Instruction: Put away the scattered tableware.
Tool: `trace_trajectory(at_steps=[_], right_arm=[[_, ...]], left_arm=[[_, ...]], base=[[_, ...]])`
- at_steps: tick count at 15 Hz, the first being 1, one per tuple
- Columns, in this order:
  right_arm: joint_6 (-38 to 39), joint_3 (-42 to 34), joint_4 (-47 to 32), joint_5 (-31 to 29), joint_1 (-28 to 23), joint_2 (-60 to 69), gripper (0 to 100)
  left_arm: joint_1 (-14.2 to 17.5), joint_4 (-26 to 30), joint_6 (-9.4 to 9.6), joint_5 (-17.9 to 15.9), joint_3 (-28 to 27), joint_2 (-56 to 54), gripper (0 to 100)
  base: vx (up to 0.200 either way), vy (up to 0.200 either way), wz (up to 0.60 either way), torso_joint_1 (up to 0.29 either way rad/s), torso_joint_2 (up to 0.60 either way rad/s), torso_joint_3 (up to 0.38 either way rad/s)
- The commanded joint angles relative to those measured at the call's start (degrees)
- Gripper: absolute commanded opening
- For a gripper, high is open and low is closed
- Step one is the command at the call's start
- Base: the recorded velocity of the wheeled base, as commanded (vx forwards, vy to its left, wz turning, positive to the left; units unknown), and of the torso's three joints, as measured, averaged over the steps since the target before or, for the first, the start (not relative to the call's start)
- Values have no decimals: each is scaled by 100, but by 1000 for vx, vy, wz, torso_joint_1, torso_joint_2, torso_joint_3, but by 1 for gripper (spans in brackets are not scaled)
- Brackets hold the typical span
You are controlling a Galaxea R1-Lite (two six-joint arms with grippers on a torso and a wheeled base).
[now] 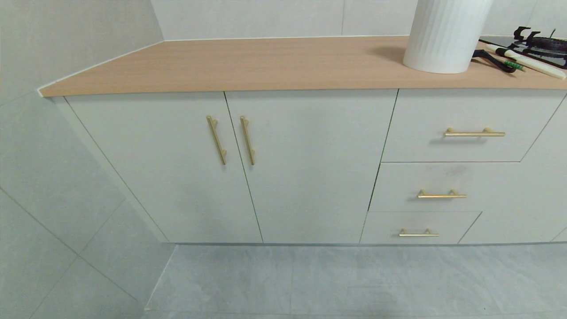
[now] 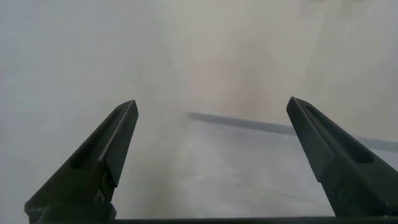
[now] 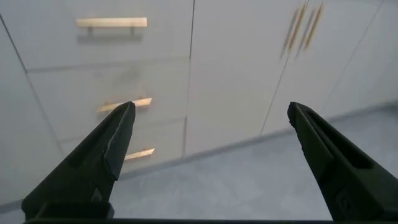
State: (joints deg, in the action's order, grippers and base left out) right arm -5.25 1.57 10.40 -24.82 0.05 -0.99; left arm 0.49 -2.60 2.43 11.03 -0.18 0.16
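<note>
Scattered tableware [image 1: 525,55] with black, white and green handles lies on the wooden countertop [image 1: 248,62] at the far right, beside a tall white ribbed container [image 1: 445,33]. My left gripper [image 2: 211,109] is open with nothing between its fingers, facing pale floor and wall. My right gripper [image 3: 211,112] is also open and holds nothing; it faces the white cabinet front, with the stacked drawers [image 3: 106,68] and their gold handles ahead of it.
Below the countertop are two cabinet doors [image 1: 230,164] with vertical gold handles and three drawers [image 1: 447,164] with horizontal gold handles to the right. A grey tiled wall [image 1: 57,155] closes off the left side. Grey tile floor [image 1: 354,279] lies in front.
</note>
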Motion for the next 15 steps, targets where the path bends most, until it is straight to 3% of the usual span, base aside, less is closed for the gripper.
trace_trajectory(at_steps=[1,3,5,6,7,11,13,15], right_arm=[[68,-157,-161,294,-49,99,100],[525,-148,-864,1216,-49,90,100],[561,-157,-794,1524,-40,90,100],[508,-157,-1057,2210,-40,90,100],[481,-122,-1180,2517,-40,90,100],[420,-140,-1128,2605,-31,90,100],[411,-140,-1128,2596,-31,90,100],[411,-140,-1128,2587,-31,90,100]], left_arm=[[4,14,-120,-365,9,-7,100],[-5,277,-172,-1015,9,-7,100],[-5,251,-102,-1051,9,-7,100],[-5,260,91,-1112,1,-7,100],[-5,260,144,-1130,9,-7,100],[-5,268,381,-1261,9,-16,100],[-5,260,337,-1270,9,-7,100],[-5,260,127,-1279,9,-7,100]], base=[[0,0,0,0,0,0],[0,0,0,0,0,0],[0,0,0,0,0,0],[0,0,0,0,0,0],[0,0,0,0,0,0],[0,0,0,0,0,0],[0,0,0,0,0,0],[0,0,0,0,0,0]])
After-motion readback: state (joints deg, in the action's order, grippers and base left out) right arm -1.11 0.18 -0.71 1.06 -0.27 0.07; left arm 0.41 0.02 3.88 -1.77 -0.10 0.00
